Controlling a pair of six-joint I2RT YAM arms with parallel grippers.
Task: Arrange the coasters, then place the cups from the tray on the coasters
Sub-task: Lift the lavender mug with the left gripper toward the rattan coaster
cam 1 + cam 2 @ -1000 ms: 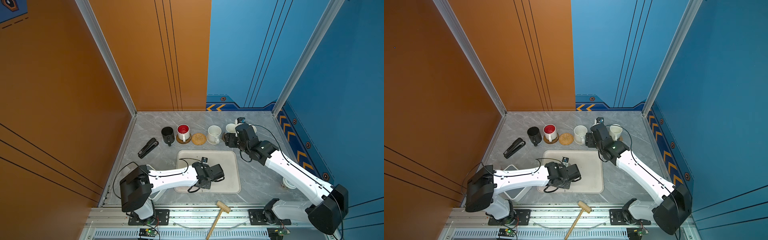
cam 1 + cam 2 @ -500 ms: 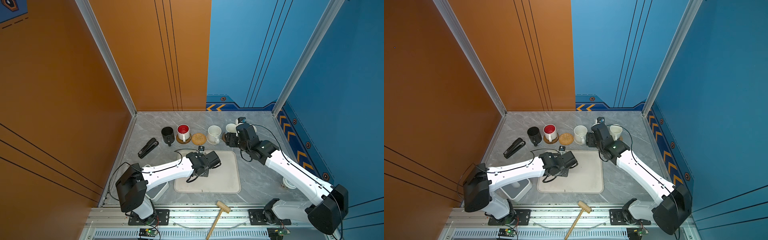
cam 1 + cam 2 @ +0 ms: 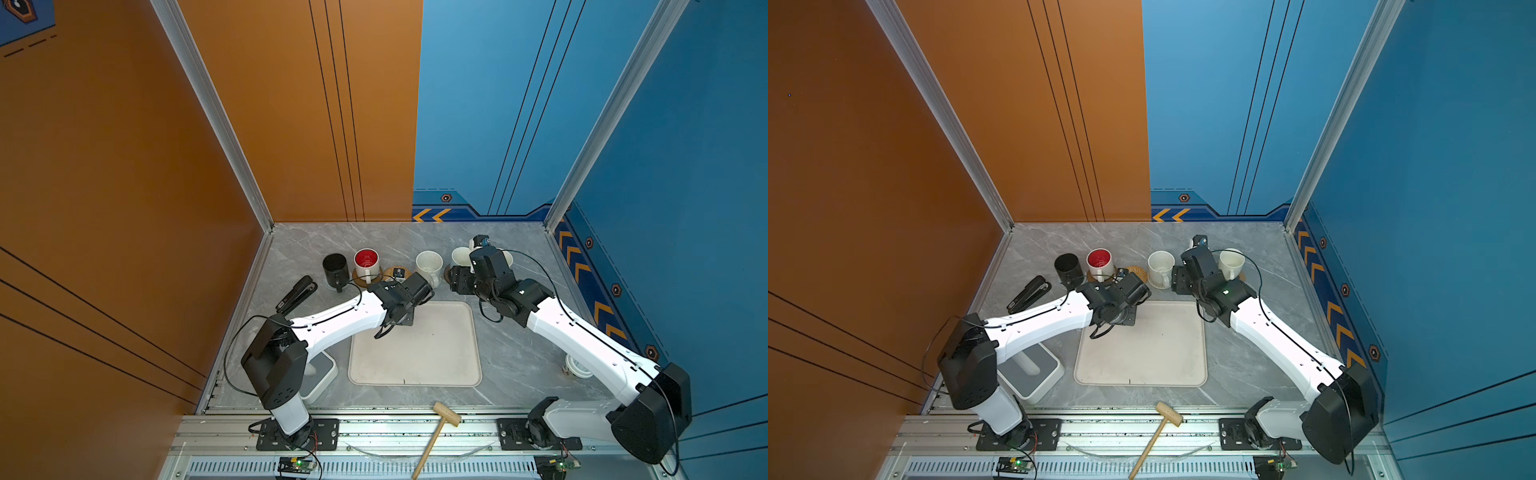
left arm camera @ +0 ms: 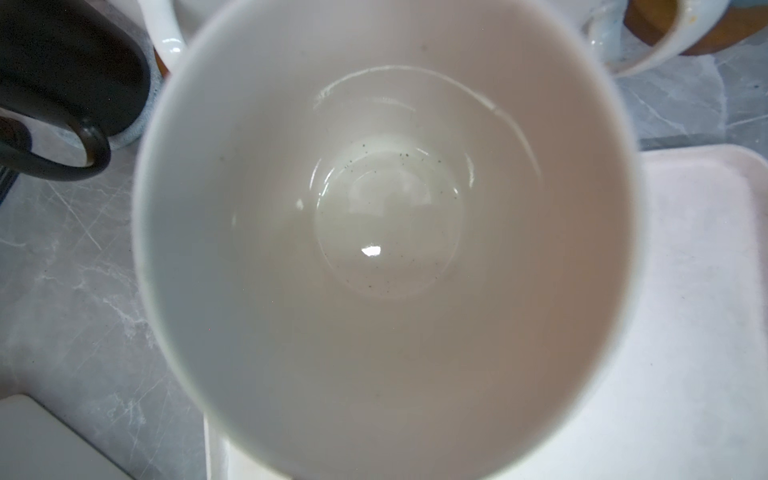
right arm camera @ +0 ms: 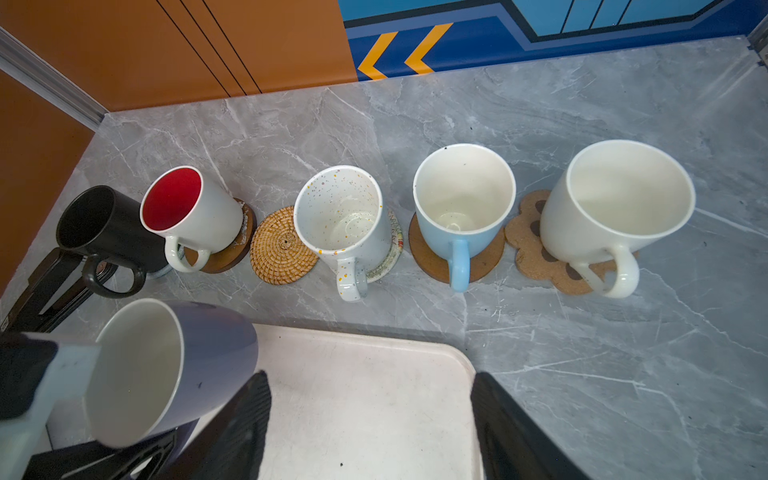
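Observation:
My left gripper (image 5: 89, 374) is shut on the handle of the lavender cup (image 5: 174, 365), holding it over the far left corner of the cream tray (image 5: 374, 395). That cup's inside fills the left wrist view (image 4: 386, 232). Behind the tray stands a row: black cup (image 5: 99, 228), red-inside cup (image 5: 195, 216) on a dark brown coaster (image 5: 226, 257), bare rattan coaster (image 5: 282, 245), speckled cup (image 5: 345, 220), light blue cup (image 5: 461, 208) on a brown coaster (image 5: 432, 257), and cream cup (image 5: 615, 208) on the paw coaster (image 5: 528, 237). My right gripper (image 5: 370, 419) hangs open over the tray's far right corner.
A black stapler (image 3: 297, 293) lies at the left beside the black cup. A white-and-grey square device (image 3: 322, 374) sits under my left arm. A wooden mallet (image 3: 436, 428) lies on the front rail. A small jar (image 3: 577, 368) stands by my right arm.
My left arm has carried the lavender cup from the tray's middle toward its far left corner, nearer the row of cups. The right arm has not moved.

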